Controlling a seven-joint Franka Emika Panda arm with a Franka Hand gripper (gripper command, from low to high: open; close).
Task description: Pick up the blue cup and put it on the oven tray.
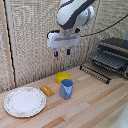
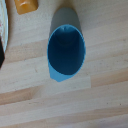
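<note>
The tool [image 1: 62, 52] hung high above the surface [image 1: 90, 105], jaws parted and empty, two blue-tipped fingers pointing straight down. Nothing between them. Directly below, well apart from it, stood the cup [image 1: 66, 89], upright on the wood, mouth open to the ceiling. In the wrist view the cup [image 2: 65, 50] sat nearly dead centre, its blue inside plain to see, so the line-up looked good.

Out from the cup: the yellow bowl [image 1: 63, 77] just beside it at 11 o'clock, an orange block [image 1: 47, 90] near at 9 o'clock, the plate [image 1: 24, 101] farther off at 8 o'clock. The tray [image 1: 112, 61] jutted from the oven [image 1: 113, 56] away at 2 o'clock, bare, well apart from the cup.

My read: this was the approach step, the grasp not yet made. The next move called for a straight drop, one finger inside the rim and one outside, or both astride the wall, then a squeeze. The handle's direction was hard to tell.
</note>
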